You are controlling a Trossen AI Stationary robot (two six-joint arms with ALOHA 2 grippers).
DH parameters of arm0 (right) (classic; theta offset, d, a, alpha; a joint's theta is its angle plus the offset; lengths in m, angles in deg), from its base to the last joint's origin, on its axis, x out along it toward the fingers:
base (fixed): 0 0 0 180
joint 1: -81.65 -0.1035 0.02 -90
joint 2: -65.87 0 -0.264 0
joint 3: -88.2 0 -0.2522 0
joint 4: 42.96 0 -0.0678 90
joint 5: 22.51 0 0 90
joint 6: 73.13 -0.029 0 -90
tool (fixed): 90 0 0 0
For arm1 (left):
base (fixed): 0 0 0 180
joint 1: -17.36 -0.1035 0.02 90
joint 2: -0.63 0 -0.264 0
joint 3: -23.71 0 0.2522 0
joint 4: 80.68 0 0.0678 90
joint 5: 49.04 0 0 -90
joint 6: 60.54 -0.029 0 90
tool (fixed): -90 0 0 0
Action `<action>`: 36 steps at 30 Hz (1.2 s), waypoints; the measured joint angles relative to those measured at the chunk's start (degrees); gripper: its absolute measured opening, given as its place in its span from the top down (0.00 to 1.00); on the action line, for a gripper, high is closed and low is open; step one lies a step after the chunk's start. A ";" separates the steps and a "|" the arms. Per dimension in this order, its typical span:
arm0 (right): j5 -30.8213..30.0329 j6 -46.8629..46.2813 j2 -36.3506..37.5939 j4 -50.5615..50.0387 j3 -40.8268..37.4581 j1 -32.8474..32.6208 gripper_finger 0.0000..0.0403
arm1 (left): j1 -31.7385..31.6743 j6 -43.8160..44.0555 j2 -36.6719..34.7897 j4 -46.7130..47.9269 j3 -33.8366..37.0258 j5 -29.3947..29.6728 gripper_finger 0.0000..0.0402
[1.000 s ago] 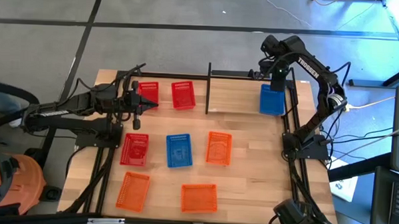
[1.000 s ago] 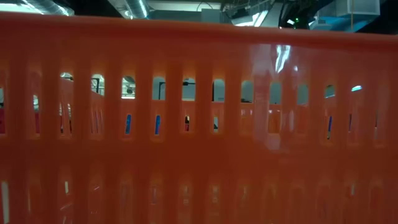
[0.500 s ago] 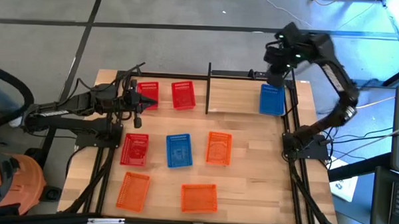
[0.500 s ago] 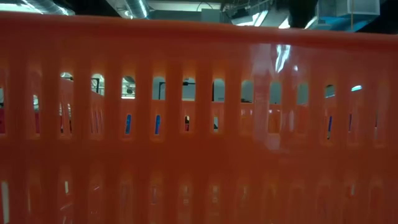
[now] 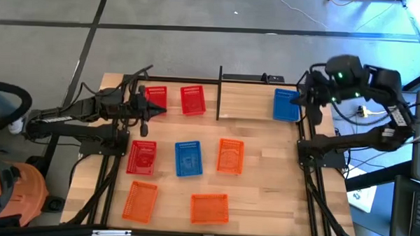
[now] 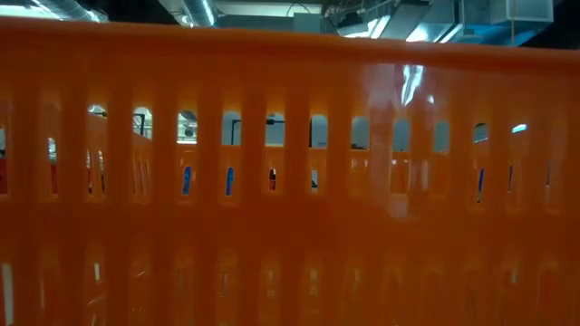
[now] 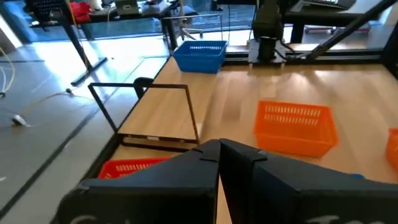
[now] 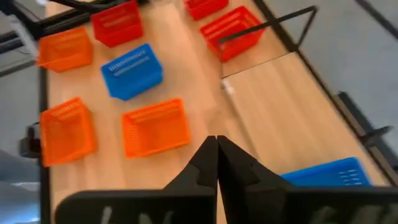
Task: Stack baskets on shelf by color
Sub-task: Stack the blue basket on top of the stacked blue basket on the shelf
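Several mesh baskets lie on the table. Two red baskets [image 5: 156, 97] [image 5: 193, 100] stand at the far left, and a third red one [image 5: 142, 158] sits mid-left. One blue basket [image 5: 188, 158] is mid-table beside an orange one [image 5: 230, 155]. Two orange baskets [image 5: 140, 201] [image 5: 210, 208] stand near the front. Another blue basket [image 5: 286, 105] rests on the shelf [image 5: 249, 105] at its right end. My left gripper [image 5: 158, 110] [image 7: 219, 149] hovers shut by the far-left red basket. My right gripper [image 5: 310, 100] [image 8: 216, 146] is shut, raised beyond the shelf's right end.
Thin black posts [image 5: 219, 90] frame the shelf, and black rails [image 5: 307, 170] run along the table's left and right sides. In the low view the wall of an orange basket [image 6: 290, 181] fills the picture and hides the table behind it.
My right gripper has risen from the far end of the blue basket on the shelf. It has swung back toward the table's right edge and turned as it went. The blue basket has stayed where it was on the shelf.
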 joint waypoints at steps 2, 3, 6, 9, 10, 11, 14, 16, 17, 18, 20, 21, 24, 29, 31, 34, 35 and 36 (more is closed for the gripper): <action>-2.46 -2.85 1.67 0.26 -2.58 -3.48 1.00 | 0.04 2.58 0.02 -2.01 0.00 -0.21 1.00; -3.56 -4.23 2.31 0.49 -3.75 -4.97 1.00 | 0.03 3.65 0.02 -3.60 -0.06 -0.24 1.00; -4.78 -6.25 3.98 4.25 -6.87 -9.13 1.00 | 0.57 3.54 0.13 -2.79 -3.22 -0.24 1.00; -4.77 -5.77 5.21 9.92 -8.89 -12.69 1.00 | 1.63 3.48 2.91 2.89 -9.46 1.34 1.00; -4.89 -5.18 5.51 11.05 -9.39 -13.53 1.00 | 1.96 3.64 4.09 6.56 -11.81 2.37 1.00; -5.77 -4.69 5.72 11.60 -9.77 -14.23 1.00 | 2.22 4.12 5.35 11.21 -14.25 2.81 1.00; -8.65 -4.71 5.83 11.45 -10.16 -16.13 1.00 | 3.61 7.37 10.57 21.35 -22.69 2.59 1.00; -9.66 -4.08 5.71 11.44 -10.16 -16.98 1.00 | 4.95 10.45 14.09 29.43 -28.14 1.80 1.00; -9.80 -3.33 5.67 11.45 -10.16 -17.28 1.00 | 5.49 12.38 15.65 32.68 -30.55 1.17 1.00; -9.86 -2.89 5.65 11.45 -10.16 -17.55 1.00 | 6.05 14.91 17.45 35.35 -33.34 0.68 1.00; -9.90 -1.97 5.65 11.45 -10.18 -17.86 1.00 | 6.54 20.37 20.34 39.99 -38.39 0.23 1.00; -9.92 -1.57 5.67 11.45 -10.18 -17.97 1.00 | 6.68 22.63 21.49 42.38 -40.47 0.08 1.00; -9.90 -0.09 5.67 11.45 -10.18 -18.15 1.00 | 6.64 29.37 24.01 46.76 -45.41 -0.31 0.98; -9.88 3.05 5.67 11.43 -10.18 -18.15 1.00 | 6.67 38.74 26.50 51.02 -47.45 -0.46 0.89; -9.86 3.44 5.67 11.43 -10.18 -18.15 1.00 | 6.67 40.87 27.69 53.24 -47.47 -0.62 0.84; -9.69 3.56 5.67 11.13 -10.16 -18.14 1.00 | 6.67 40.16 29.86 55.16 -47.45 -0.68 0.78; -9.30 3.58 5.67 10.90 -10.16 -18.12 1.00 | 6.68 38.50 30.87 54.94 -47.47 -0.66 0.77; -9.06 3.58 5.67 10.67 -10.18 -18.12 1.00 | 6.81 36.45 31.82 54.60 -47.46 -0.54 0.77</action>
